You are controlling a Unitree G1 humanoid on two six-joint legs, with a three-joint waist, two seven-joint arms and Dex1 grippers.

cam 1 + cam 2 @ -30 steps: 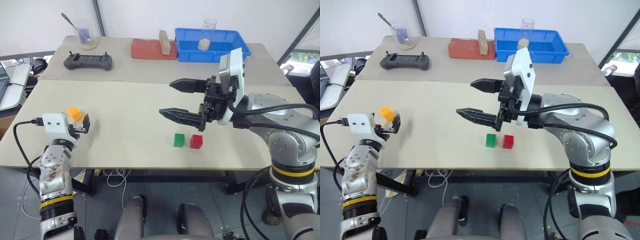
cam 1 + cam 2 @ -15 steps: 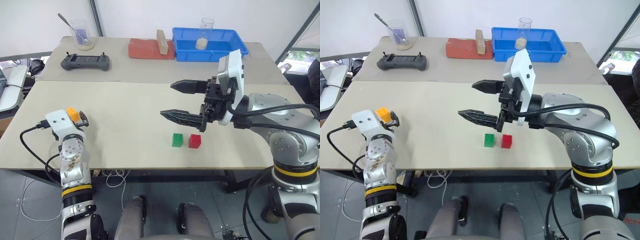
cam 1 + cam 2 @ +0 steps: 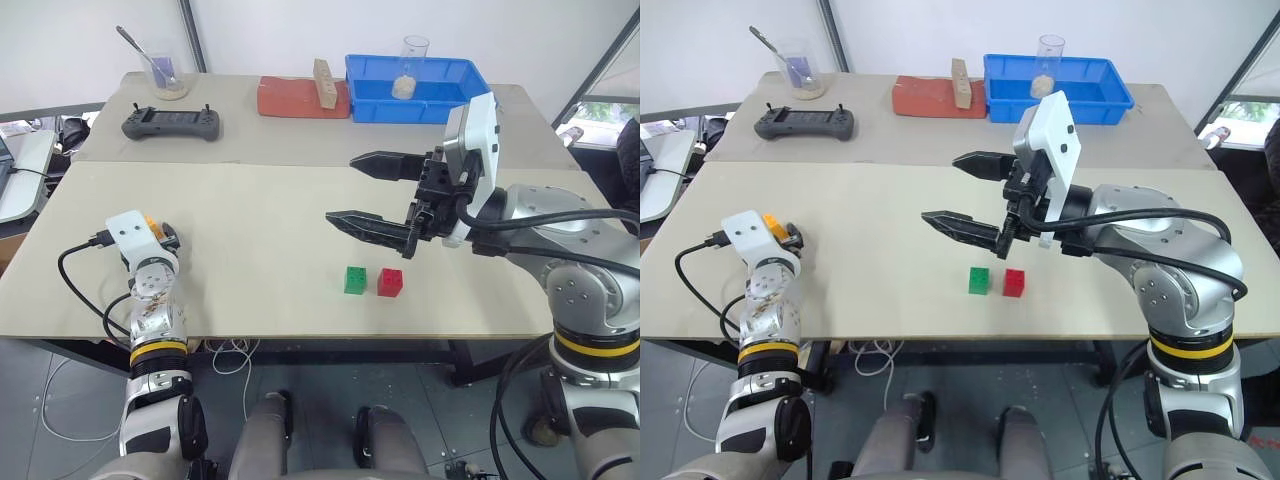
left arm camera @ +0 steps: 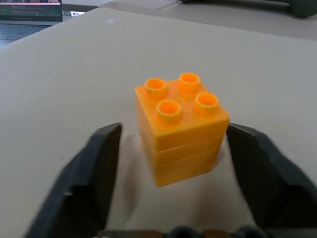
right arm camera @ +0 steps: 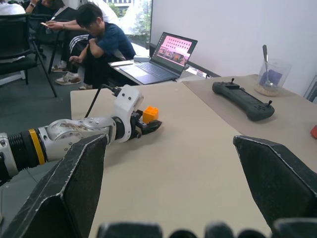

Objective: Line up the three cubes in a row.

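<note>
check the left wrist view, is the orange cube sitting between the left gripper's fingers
Yes, the orange cube sits on the table between the two black fingers of the left gripper.

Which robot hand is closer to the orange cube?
The left. The left gripper has its fingers on either side of the orange cube, small gaps showing. The right gripper hovers open far across the table, above the green cube and red cube.

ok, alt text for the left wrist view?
An orange cube with four studs on top sits on the tan table between the left pincer's two black fingers, with a gap showing on each side. A laptop edge shows far behind.
</note>
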